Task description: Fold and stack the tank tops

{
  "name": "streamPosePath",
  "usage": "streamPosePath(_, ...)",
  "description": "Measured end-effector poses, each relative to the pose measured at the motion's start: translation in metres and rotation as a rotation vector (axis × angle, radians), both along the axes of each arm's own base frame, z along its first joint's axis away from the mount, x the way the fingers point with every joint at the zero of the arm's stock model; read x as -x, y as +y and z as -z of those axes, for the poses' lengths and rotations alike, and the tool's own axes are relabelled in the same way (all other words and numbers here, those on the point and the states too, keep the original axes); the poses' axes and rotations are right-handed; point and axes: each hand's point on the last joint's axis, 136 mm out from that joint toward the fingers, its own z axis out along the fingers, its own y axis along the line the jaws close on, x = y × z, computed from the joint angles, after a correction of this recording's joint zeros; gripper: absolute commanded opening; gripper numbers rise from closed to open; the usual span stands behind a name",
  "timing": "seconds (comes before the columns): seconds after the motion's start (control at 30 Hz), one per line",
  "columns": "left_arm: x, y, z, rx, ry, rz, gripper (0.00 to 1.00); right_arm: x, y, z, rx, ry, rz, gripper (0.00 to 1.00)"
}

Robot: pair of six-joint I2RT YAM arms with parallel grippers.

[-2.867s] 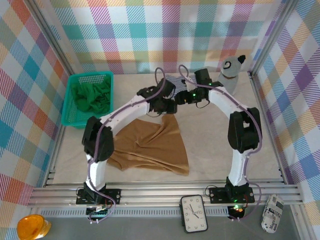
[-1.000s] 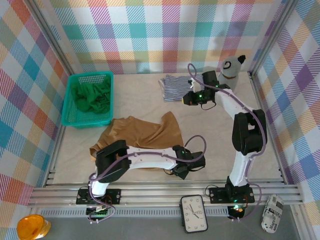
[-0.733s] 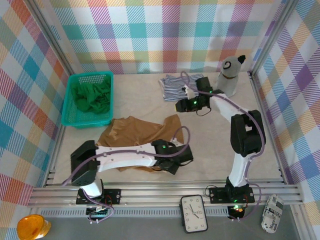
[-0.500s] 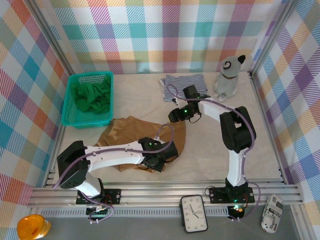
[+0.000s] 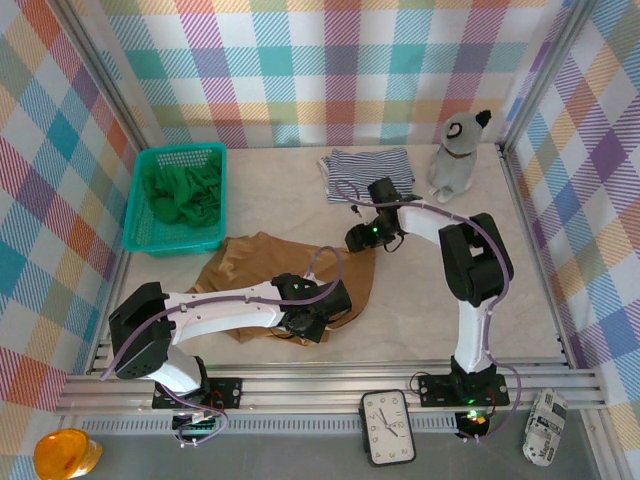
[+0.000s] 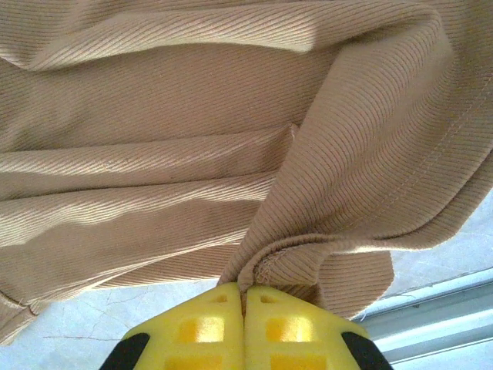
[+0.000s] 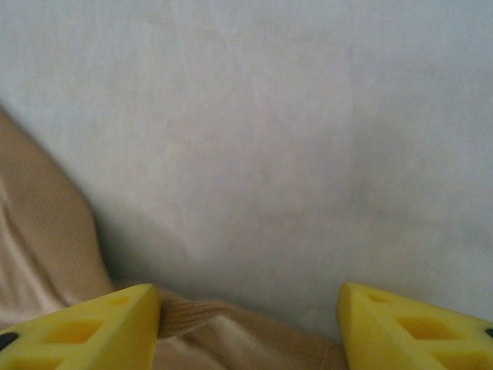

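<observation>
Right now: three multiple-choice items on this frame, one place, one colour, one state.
1. Where is the green tank top? A in the teal mesh basket; B clamped by a gripper; C spread out flat.
2. What colour does the left gripper hold? A tan-brown; B green; C striped.
3. The right gripper is: A shut on cloth; B shut empty; C open.
1 A, bunched inside the basket. 2 A, its shut jaws pinch the tan-brown tank top. 3 C, jaws apart over that top's hem.
</observation>
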Motion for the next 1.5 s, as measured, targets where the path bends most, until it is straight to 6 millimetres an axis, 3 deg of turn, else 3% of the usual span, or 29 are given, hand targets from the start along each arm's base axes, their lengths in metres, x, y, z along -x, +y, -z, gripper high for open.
streamPosePath(0.13,0.0,0.002,0.001,-0.006,0.003,-0.002,0.0,0.01,-0.002,0.002,-0.007,0.027,0.011,0.46)
streamPosePath(0.33,-0.001,0.004,0.001,-0.015,0.001,0.004,0.0,0.038,-0.013,0.005,0.008,0.088,0.025,0.05)
streamPosePath(0.43,-0.004,0.004,-0.007,-0.03,-0.011,0.016,0.0,0.051,-0.018,-0.002,0.012,0.1,0.026,0.02)
streamPosePath(0.53,-0.013,-0.002,-0.027,-0.023,-0.049,0.024,0.0,0.055,-0.021,-0.024,-0.005,0.067,0.035,0.0)
streamPosePath(0.63,-0.026,-0.01,-0.061,-0.005,-0.109,0.037,0.0,0.048,-0.024,-0.063,-0.054,-0.001,0.059,0.0)
streamPosePath(0.7,-0.037,-0.016,-0.095,0.019,-0.17,0.049,0.0,0.035,-0.029,-0.103,-0.099,-0.076,0.088,0.0)
streamPosePath(0.83,-0.06,-0.022,-0.177,0.085,-0.327,0.064,0.0,0.005,-0.045,-0.211,-0.223,-0.305,0.155,0.0)
streamPosePath(0.9,-0.07,-0.019,-0.228,0.132,-0.428,0.069,0.0,-0.001,-0.058,-0.278,-0.29,-0.449,0.186,0.0)
streamPosePath(1.03,-0.082,-0.001,-0.322,0.216,-0.639,0.072,0.0,0.012,-0.083,-0.387,-0.38,-0.696,0.223,0.0)
streamPosePath(1.1,-0.085,0.011,-0.36,0.242,-0.738,0.076,0.0,0.024,-0.089,-0.436,-0.414,-0.808,0.22,0.0)
streamPosePath(1.17,-0.087,0.023,-0.385,0.24,-0.814,0.084,0.0,0.033,-0.092,-0.47,-0.439,-0.888,0.215,0.0)
streamPosePath(1.27,-0.097,0.038,-0.405,0.205,-0.884,0.08,0.0,0.035,-0.094,-0.499,-0.459,-0.949,0.215,0.0)
streamPosePath(1.33,-0.112,0.05,-0.406,0.165,-0.901,0.046,0.0,0.025,-0.094,-0.505,-0.465,-0.956,0.222,0.0)
streamPosePath(1.43,-0.143,0.077,-0.396,0.082,-0.889,-0.037,0.0,-0.004,-0.089,-0.493,-0.469,-0.909,0.229,0.0)
streamPosePath(1.5,-0.165,0.095,-0.384,0.019,-0.868,-0.086,0.0,-0.034,-0.082,-0.471,-0.475,-0.844,0.238,0.0)
